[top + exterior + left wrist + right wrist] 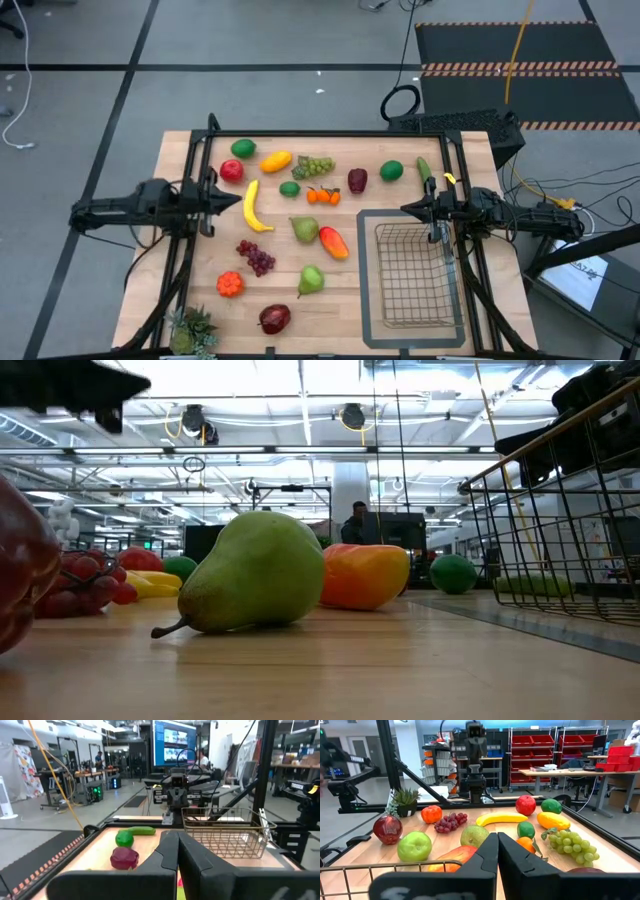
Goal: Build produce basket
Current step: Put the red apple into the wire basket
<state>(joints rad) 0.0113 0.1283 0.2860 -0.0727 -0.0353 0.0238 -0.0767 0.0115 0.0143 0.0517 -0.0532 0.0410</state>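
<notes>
The produce lies spread over the wooden table: a banana, a red apple, green grapes, red grapes, a pear, a cucumber and several more. The wire basket stands with nothing in it on a flat grey tray at the near right. My left gripper is shut and held level above the table's left side, pointing at the banana. My right gripper is shut and level, just past the basket's far end. Neither holds anything.
A spiky potted plant stands at the near left corner. A dark frame runs around the table's edges. Bare wood shows along the near edge between a dark red apple and the tray.
</notes>
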